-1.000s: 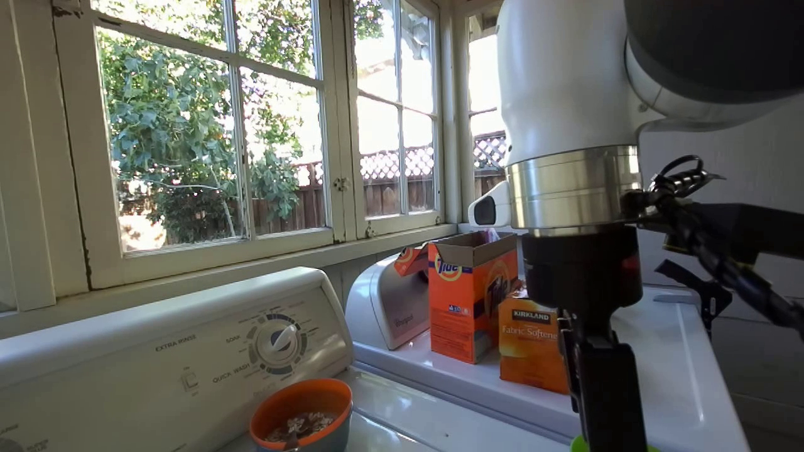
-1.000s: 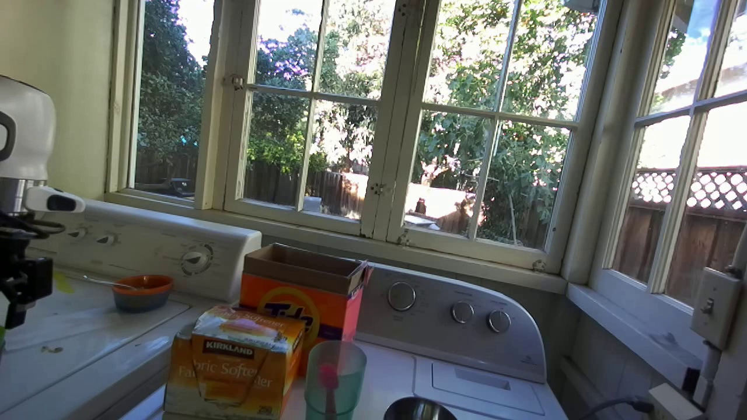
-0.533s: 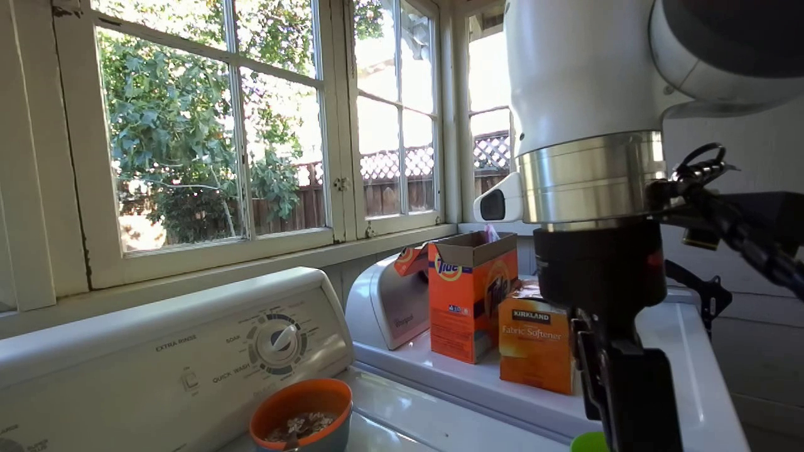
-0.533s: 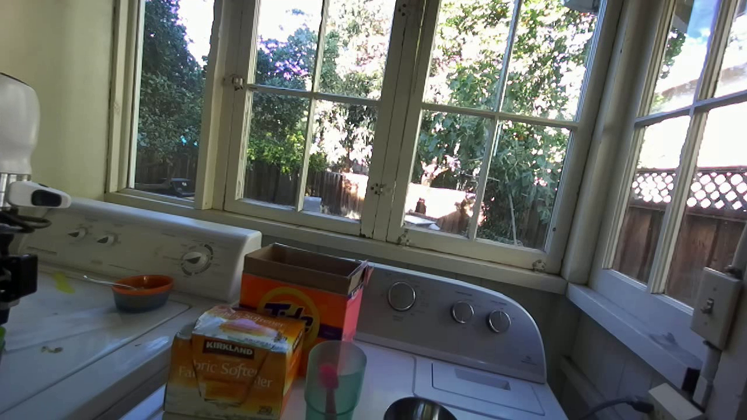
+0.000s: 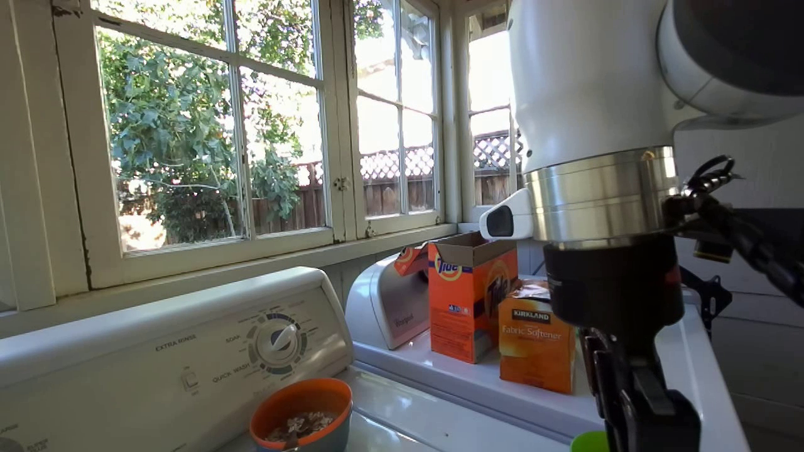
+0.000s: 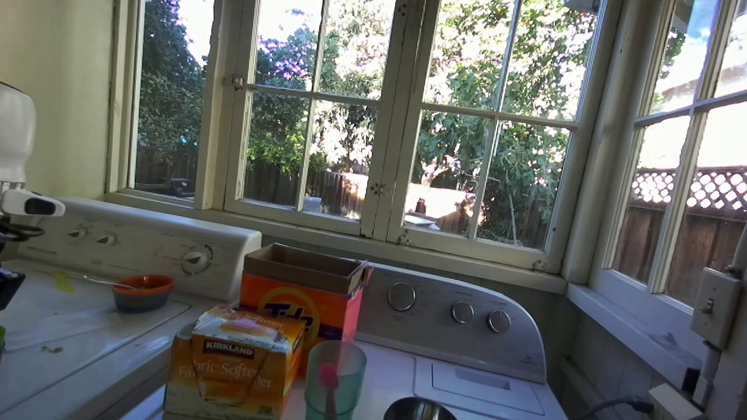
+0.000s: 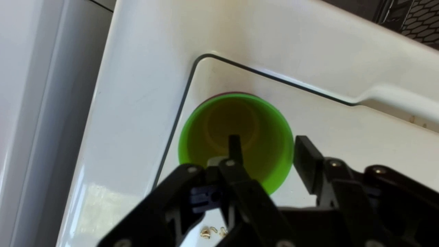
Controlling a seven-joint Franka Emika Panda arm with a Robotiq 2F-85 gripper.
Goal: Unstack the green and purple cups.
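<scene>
The green cup [image 7: 286, 151] stands on the white washer top in the wrist view, its mouth facing the camera. A thin arc of the purple cup [image 7: 223, 93] peeks out beyond its far rim; the rest of it is hidden under the green one. My gripper [image 7: 267, 138] is open astride the green cup's wall. One finger hangs over the mouth, the other beside the outer wall, with a gap between them. Whether either touches, I cannot tell. In an exterior view the green cup [image 5: 589, 442] shows at the bottom edge beside my gripper, fingertips out of frame.
An orange-rimmed bowl [image 5: 301, 417] of flakes sits near the washer's control panel [image 5: 188, 358]. Tide [image 5: 465, 301] and fabric softener [image 5: 537, 345] boxes stand on the neighbouring machine, with a teal tumbler [image 6: 335, 382] and metal bowl [image 6: 420, 409]. Crumbs [image 7: 205, 233] lie near the cups.
In the exterior views my arm has shifted sideways, away from the boxes, then come down a little. More of the green rim shows, and the finger linkage has swung to a different angle.
</scene>
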